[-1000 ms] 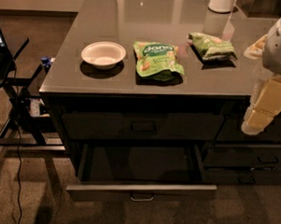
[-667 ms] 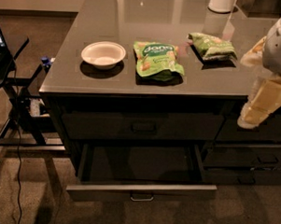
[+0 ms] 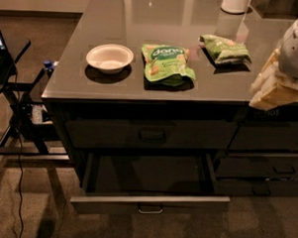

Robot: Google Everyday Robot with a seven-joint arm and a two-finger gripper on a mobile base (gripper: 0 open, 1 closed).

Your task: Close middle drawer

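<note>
The middle drawer is pulled far out at the bottom of the cabinet. Its flat front panel faces me, with a small metal loop handle at its centre. Its inside looks dark and empty. Above it is the taller-fronted drawer with a dark handle, which is shut. My gripper hangs at the right edge of the view, over the counter's front right edge. It is well above and to the right of the open drawer and touches nothing.
On the grey counter are a white bowl, a green snack bag and a second green bag. A white container stands at the back. Narrower drawers fill the right column. A black stand and cables are at the left.
My gripper has partly closed at the right edge. The drawer and the things on the counter have not moved.
</note>
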